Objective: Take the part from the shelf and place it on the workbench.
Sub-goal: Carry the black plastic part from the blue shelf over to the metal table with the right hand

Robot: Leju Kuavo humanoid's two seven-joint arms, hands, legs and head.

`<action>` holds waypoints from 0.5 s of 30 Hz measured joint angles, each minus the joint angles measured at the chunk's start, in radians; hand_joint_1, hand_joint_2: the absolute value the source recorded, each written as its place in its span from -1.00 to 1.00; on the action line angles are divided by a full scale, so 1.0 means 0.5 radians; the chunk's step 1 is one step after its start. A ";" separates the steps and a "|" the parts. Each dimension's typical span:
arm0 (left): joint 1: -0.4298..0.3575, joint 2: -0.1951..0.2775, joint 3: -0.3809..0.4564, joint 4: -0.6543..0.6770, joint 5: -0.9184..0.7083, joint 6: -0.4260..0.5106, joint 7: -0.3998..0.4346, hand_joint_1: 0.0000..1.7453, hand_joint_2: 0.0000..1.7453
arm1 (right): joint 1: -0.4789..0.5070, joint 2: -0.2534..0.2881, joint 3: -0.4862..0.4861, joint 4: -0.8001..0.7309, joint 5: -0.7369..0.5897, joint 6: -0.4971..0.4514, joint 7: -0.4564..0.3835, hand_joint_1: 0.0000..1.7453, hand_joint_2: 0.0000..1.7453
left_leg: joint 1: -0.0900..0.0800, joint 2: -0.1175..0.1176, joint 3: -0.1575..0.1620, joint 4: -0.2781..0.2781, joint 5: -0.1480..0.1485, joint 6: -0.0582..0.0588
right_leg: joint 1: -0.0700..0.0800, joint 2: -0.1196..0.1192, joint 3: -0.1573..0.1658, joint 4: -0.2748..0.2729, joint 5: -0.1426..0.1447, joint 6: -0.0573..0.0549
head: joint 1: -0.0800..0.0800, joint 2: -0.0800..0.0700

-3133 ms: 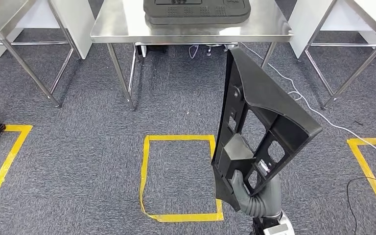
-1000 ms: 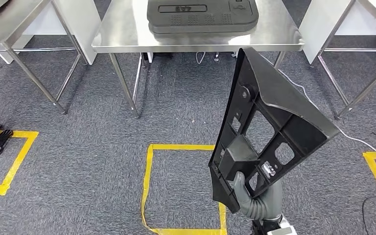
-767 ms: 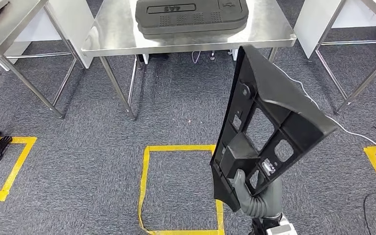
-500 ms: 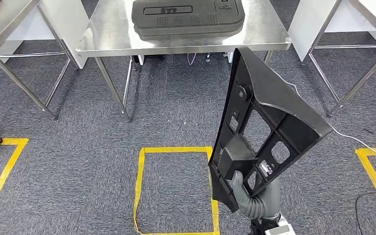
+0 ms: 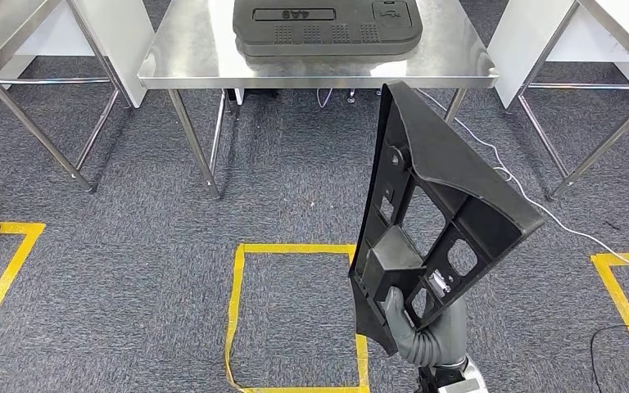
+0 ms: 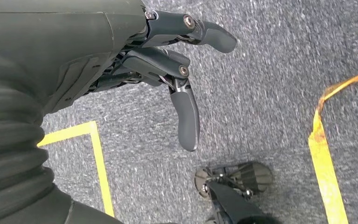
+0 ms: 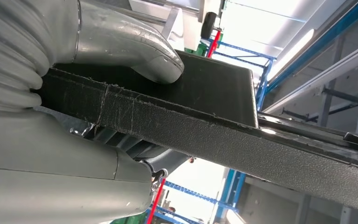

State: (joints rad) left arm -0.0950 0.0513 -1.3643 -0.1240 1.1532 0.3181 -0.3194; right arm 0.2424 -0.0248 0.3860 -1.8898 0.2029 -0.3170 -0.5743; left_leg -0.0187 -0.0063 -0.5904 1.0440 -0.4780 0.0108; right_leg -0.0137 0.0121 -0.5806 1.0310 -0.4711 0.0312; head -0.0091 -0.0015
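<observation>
A large black plastic part (image 5: 438, 205) with ribs and cut-outs stands upright in front of me, gripped at its lower end by my right hand (image 5: 414, 332). In the right wrist view the thumb (image 7: 140, 51) presses on the part's smooth inner face. The steel workbench (image 5: 188, 57) stands ahead, across a stretch of carpet, with a black moulded part (image 5: 328, 24) lying on it. My left hand (image 6: 168, 70) hangs over the grey carpet, its fingers apart and holding nothing.
Yellow tape marks a square (image 5: 295, 315) on the carpet just before me, with others at the left (image 5: 0, 270) and right (image 5: 622, 286). More steel tables stand at the far left (image 5: 16, 49) and far right (image 5: 614, 41). A white cable (image 5: 532, 205) runs over the floor.
The whole view has shifted and swayed as I walk; the workbench has drawn a little nearer than 3 s ago. The part stays in my right hand's grip.
</observation>
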 joint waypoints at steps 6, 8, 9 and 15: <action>0.000 0.000 -0.005 0.000 0.000 -0.011 -0.011 -1.00 1.00 | 0.000 0.000 0.000 0.000 0.000 -0.001 0.002 1.00 1.00 | -0.001 0.000 0.001 0.001 0.000 0.005 | 0.000 0.000 0.001 -0.002 0.001 0.002 | -0.001 0.000; 0.000 0.000 -0.006 0.000 0.000 -0.014 -0.014 -1.00 1.00 | 0.000 0.000 0.000 0.001 0.001 -0.001 0.004 1.00 1.00 | -0.001 0.000 0.001 0.001 0.000 0.005 | 0.000 0.000 0.001 -0.002 0.001 0.002 | -0.001 0.000; 0.000 -0.001 -0.007 0.000 0.000 -0.014 -0.015 -1.00 1.00 | 0.000 0.000 0.001 0.001 0.001 -0.001 0.006 1.00 1.00 | 0.000 0.000 0.001 0.001 0.000 0.005 | 0.000 0.000 0.001 -0.002 0.001 0.002 | -0.001 0.000; 0.000 -0.003 -0.009 0.000 0.000 -0.009 -0.015 -1.00 1.00 | 0.000 -0.001 0.001 0.002 -0.003 0.000 0.010 1.00 1.00 | 0.001 0.000 0.001 0.001 0.000 0.005 | 0.001 0.000 0.001 -0.002 0.001 0.002 | -0.001 0.000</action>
State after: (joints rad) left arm -0.0949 0.0496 -1.3688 -0.1240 1.1532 0.3135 -0.3269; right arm 0.2424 -0.0252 0.3864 -1.8891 0.2015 -0.3170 -0.5695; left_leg -0.0180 -0.0062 -0.5897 1.0443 -0.4781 0.0134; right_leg -0.0130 0.0121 -0.5800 1.0303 -0.4704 0.0322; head -0.0095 -0.0015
